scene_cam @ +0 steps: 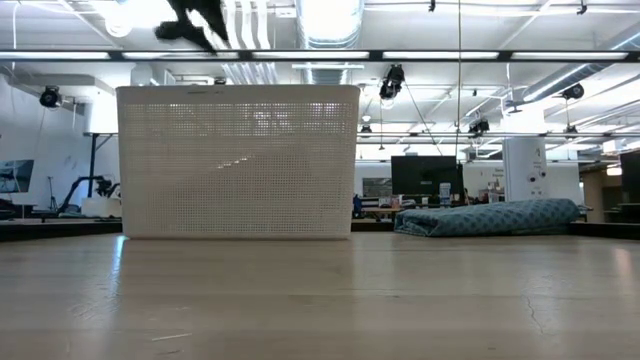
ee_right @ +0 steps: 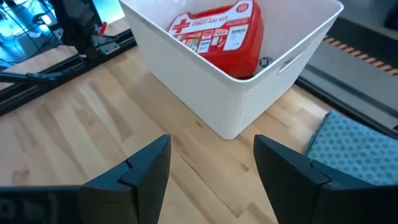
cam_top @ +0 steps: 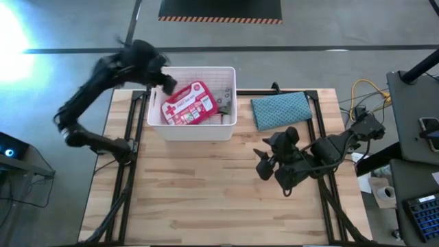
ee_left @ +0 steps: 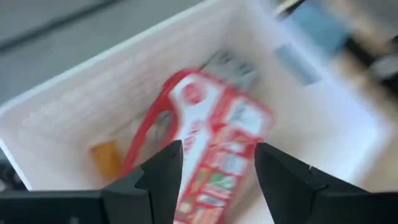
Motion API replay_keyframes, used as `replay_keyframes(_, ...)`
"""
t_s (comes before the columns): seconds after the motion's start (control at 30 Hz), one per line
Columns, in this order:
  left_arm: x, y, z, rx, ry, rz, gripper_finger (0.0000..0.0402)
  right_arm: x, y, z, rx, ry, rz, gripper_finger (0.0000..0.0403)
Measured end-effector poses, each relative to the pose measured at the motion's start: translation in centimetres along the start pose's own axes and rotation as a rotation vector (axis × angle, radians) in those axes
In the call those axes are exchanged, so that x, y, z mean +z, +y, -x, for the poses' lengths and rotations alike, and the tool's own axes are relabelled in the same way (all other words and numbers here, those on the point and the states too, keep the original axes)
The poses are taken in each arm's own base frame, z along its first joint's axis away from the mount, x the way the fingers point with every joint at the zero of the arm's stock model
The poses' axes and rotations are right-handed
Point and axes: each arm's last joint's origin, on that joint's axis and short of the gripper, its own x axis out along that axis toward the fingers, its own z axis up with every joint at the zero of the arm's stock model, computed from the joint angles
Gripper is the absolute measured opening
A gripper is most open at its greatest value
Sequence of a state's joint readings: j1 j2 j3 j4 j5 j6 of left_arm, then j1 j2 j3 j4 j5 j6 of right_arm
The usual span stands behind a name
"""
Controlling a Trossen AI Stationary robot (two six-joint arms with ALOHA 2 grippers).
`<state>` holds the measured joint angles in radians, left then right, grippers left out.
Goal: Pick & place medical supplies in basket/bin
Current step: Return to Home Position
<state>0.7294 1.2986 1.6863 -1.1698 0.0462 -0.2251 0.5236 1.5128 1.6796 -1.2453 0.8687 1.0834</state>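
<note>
With the red first-aid case (cam_top: 186, 104) lying in the far white bin (cam_top: 192, 132), the left gripper (cam_top: 164, 81) above it gapes empty and, I judge, need only lift clear homeward; the right gripper (cam_top: 264, 165) waits near right, jaws apart, empty.

The red first-aid case (ee_left: 208, 118), seen beyond the left gripper's (ee_left: 217, 148) jaws, was blurred and its print unreadable. An orange item (ee_left: 107, 158) beside it and a grey thing (ee_left: 227, 62) past its far end could not be identified. From table height, the white bin's (scene_cam: 238, 160) contents were hidden behind its perforated wall, and a dark blurred shape (scene_cam: 195, 22) above it was cut off by the top edge. Ahead of the right gripper's (ee_right: 211, 144) jaws, the case's lower part was masked by the bin wall and the blue-grey pouch (ee_right: 351, 146) was cropped at the edge. Small dark items (cam_top: 224, 104) by the case were too small to name from above.
</note>
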Motion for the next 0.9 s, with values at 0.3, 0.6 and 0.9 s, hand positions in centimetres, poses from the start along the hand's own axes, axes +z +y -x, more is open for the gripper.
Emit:
replay_keyframes(0.3, -5.1, -3.8, 11.6, -0.425, -0.23, 0.023, 0.018, 0.1, -0.3, -0.1, -0.026, -0.018, 0.068, 0.0219)
replay_keyframes(0.6, -9.2, -5.2, 11.4, -0.751, -0.253, -0.053, 0.0179, 1.8, 1.1, 2.0, 0.234, 0.01, 0.069, 0.0219)
replay_keyframes(0.9, -15.8, -8.9, 1.6, -1.081, -0.452, -0.129, 0.0179, -1.1, 1.1, -0.9, 0.64, 0.033, 0.002, 0.0219)
